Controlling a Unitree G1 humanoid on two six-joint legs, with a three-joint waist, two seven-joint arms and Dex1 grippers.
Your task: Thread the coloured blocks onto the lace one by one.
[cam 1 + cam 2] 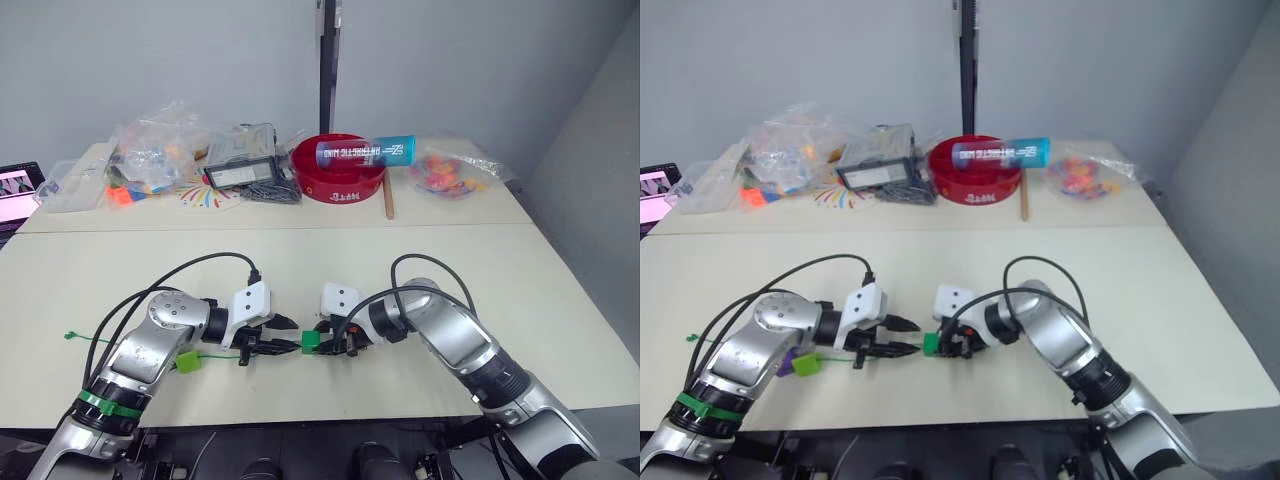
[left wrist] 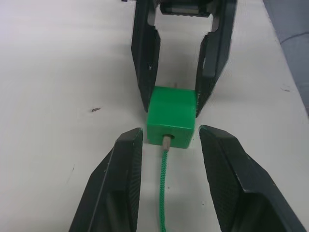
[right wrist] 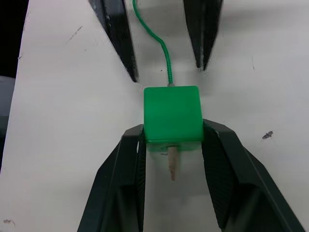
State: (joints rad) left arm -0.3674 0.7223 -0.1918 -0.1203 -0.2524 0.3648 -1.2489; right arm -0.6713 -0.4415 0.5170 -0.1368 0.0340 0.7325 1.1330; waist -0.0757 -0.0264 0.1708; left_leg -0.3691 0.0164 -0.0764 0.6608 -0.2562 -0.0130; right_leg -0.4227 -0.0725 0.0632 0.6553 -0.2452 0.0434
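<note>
Near front edge of tabletop: right hand pinching dark green block, pale lace tip protruding through block between fingers. Left hand spread, facing block, fingers either side of lace, not touching it. Light green block beside left arm, on lace. Far edge: red bowl, clear bags

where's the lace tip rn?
The pale lace tip pokes out of the dark green block on the right claw side, between the claw's fingers; the block sits near the table's front edge, between both claws.
</note>
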